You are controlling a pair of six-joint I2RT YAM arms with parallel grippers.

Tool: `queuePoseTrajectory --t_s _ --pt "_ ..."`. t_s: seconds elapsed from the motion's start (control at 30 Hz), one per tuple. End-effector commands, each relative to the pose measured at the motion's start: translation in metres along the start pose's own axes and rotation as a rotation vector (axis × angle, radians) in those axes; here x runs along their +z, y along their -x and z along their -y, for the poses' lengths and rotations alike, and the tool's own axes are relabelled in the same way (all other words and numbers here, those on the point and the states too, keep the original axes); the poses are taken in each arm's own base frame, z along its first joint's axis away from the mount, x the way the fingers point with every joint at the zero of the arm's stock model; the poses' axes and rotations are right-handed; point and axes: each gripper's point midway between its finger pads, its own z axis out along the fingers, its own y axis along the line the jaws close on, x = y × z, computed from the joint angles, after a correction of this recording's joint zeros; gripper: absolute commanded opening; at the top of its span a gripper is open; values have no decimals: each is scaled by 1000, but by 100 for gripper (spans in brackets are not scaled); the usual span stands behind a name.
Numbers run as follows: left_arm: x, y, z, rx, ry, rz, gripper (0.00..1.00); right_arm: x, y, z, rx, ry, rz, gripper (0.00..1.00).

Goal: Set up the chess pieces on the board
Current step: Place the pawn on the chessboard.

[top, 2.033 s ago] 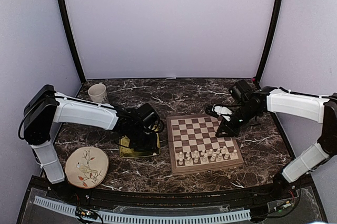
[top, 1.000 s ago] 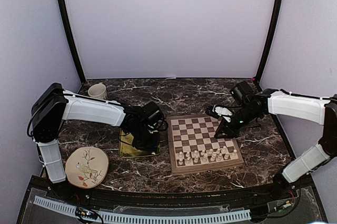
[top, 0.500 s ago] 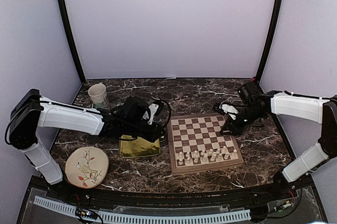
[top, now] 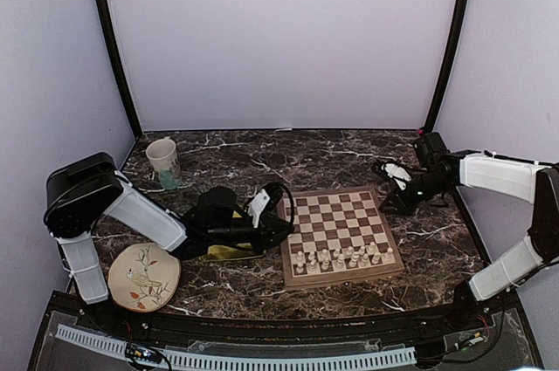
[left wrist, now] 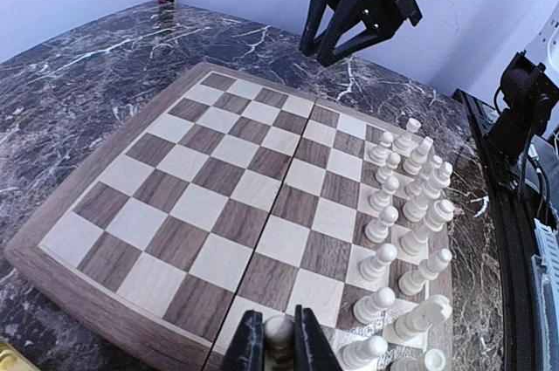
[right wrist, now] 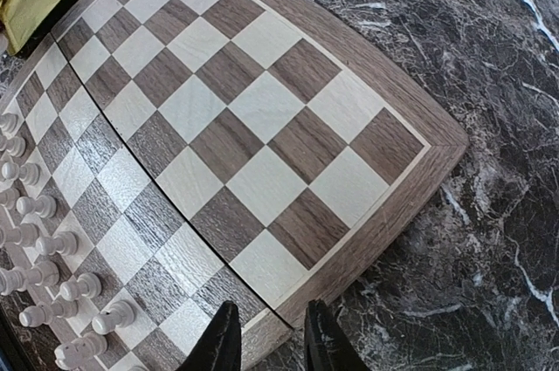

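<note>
Pinching a tiny cream-white chess piece (left wrist: 279, 329), the left gripper (left wrist: 279, 343) is hovering at nine o'clock of the square checkered wooden board (top: 336, 214), likely needing a free square beside the standing pieces (top: 341, 257) at six o'clock; the right gripper (right wrist: 269, 336) is hanging partly open, empty.

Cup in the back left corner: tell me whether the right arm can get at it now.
Probably not. The cup stands across the whole table from the right claw, which hangs open beside the board's far right corner; the left arm sits much closer to it.
</note>
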Motion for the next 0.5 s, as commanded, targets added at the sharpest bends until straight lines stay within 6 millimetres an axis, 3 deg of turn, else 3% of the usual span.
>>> queuePoseTrajectory --t_s 0.0,0.23,0.47 --pt "3 3 14 60 -89 97 6 -4 -1 6 8 -1 28 26" --pt "10 -12 12 74 -96 91 8 -7 -1 10 20 1 34 26" --pt "11 -18 8 61 -75 46 31 -11 2 6 3 16 53 27"
